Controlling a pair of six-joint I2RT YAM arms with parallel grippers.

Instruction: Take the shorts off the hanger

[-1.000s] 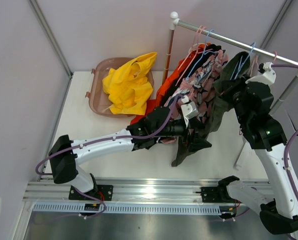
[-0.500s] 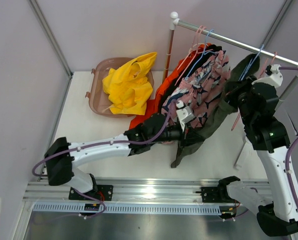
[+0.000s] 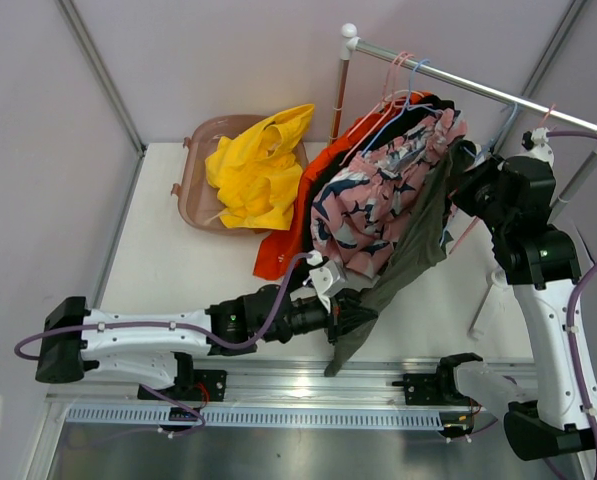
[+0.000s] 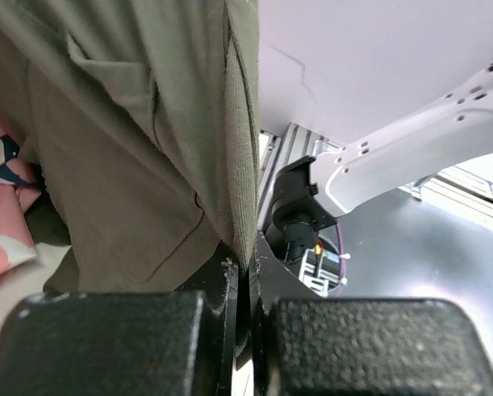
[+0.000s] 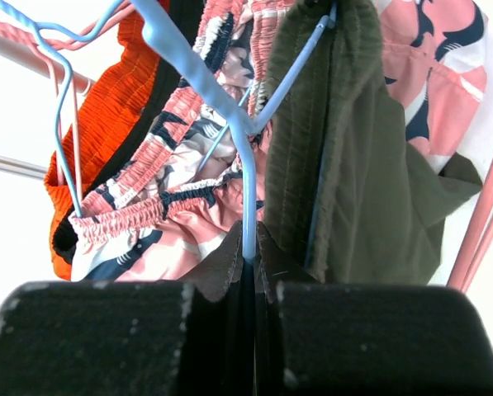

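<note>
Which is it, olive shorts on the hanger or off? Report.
On. In the right wrist view the olive shorts drape over the blue hanger wire; the left hand pinches their edge.

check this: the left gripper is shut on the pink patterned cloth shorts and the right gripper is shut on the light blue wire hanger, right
Wrong garment. The left gripper is shut on the dark olive-green cloth shorts, as the left wrist view shows. The right gripper is shut on the light blue wire hanger.

Left arm (image 3: 158, 335) stretched low, left pincer (image 3: 362, 312) clamped, right arm (image 3: 555, 315) raised, right pincer (image 3: 469, 180) clamped
</note>
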